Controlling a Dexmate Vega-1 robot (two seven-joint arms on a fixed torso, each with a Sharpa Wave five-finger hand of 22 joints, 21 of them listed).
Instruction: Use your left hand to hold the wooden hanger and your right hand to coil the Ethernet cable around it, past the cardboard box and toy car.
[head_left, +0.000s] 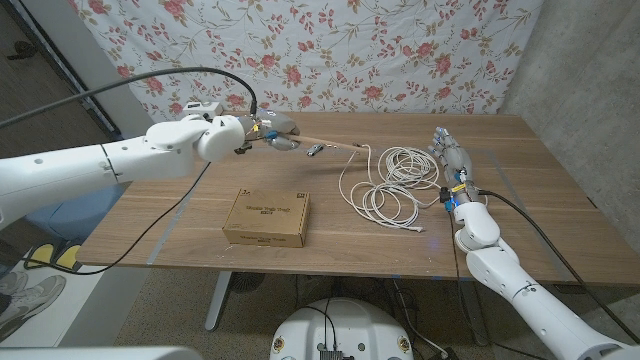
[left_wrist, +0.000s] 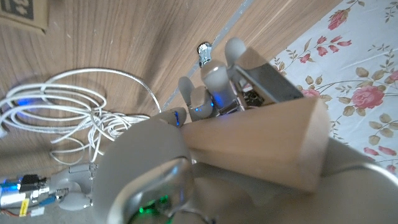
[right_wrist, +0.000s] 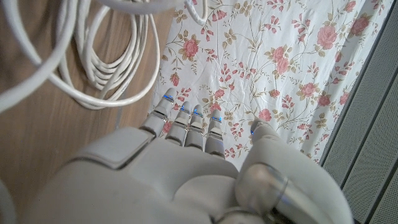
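My left hand (head_left: 262, 131) grips one end of the wooden hanger (head_left: 330, 143) above the table's far middle; the hanger's arm points right toward the cable, the toy car lying on the table below. In the left wrist view the fingers (left_wrist: 208, 84) wrap the hanger's thick wooden end (left_wrist: 261, 146). The white Ethernet cable (head_left: 395, 182) lies in loose loops on the table, one strand reaching up to the hanger's tip. My right hand (head_left: 450, 160) stands just right of the loops, fingers straight and holding nothing; in the right wrist view its fingers (right_wrist: 186, 124) stretch beyond the cable (right_wrist: 106, 56).
A flat cardboard box (head_left: 266, 218) lies near the table's (head_left: 520, 150) front edge, left of the cable. A floral cloth (head_left: 380, 50) hangs behind the table. Black cables run along both arms.
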